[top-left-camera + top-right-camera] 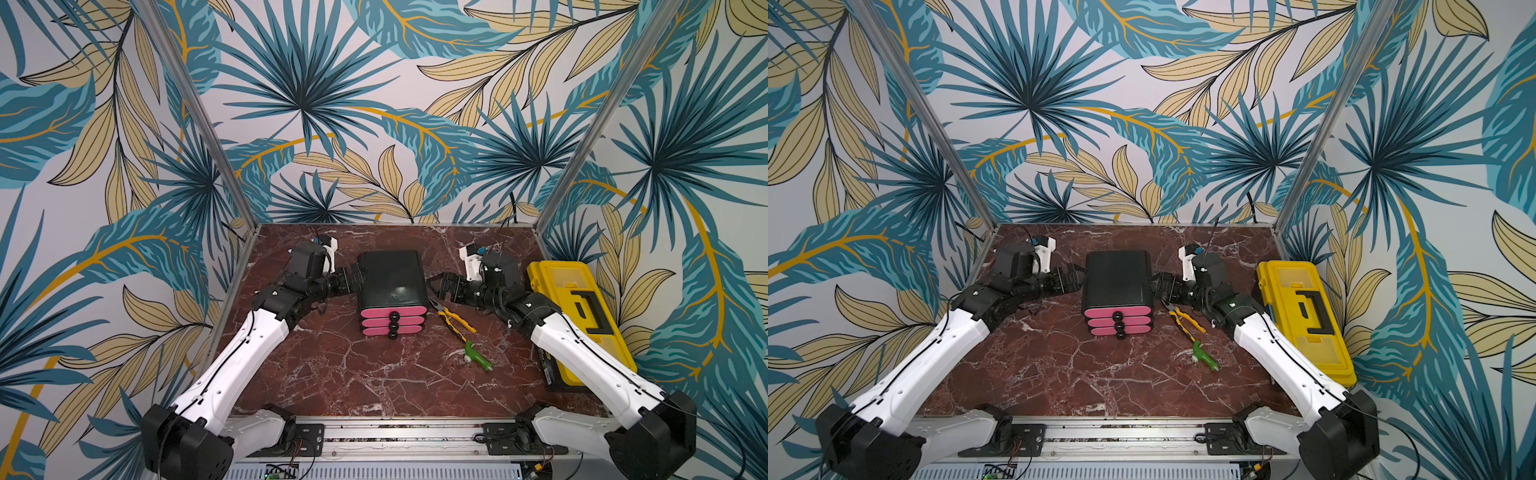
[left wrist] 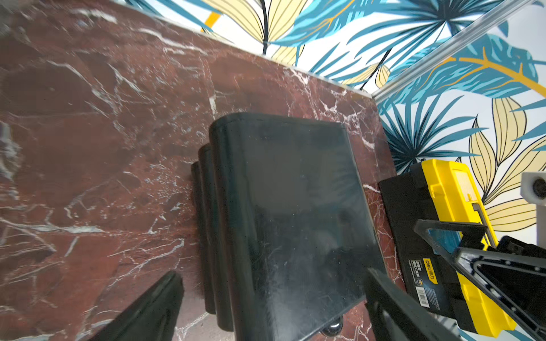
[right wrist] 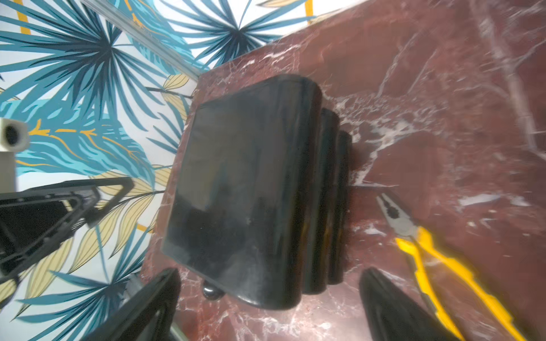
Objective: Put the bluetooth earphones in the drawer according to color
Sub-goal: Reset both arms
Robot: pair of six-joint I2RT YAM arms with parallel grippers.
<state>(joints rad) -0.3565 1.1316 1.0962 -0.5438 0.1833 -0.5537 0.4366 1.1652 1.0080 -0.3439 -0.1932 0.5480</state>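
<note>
On red marble table [image 1: 332, 374], shut drawer cabinet [image 1: 392, 282]; left gripper [image 1: 359, 276] and right gripper [image 1: 436, 286] just beside its sides, jaws spread wide, empty.

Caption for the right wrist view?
Open right hand faces the black drawer; yellow-handled pliers lie nearby on the table.

A small yellow tag [image 2: 430, 267] reading "deli", seen sideways, is showing on the black side wall of the yellow plastic toolbox [image 2: 443, 183], which is lying at the right of the frame in both top views. Just beside the tag a white barcode sticker [image 2: 422, 293] is showing, its print too small to read.
</note>
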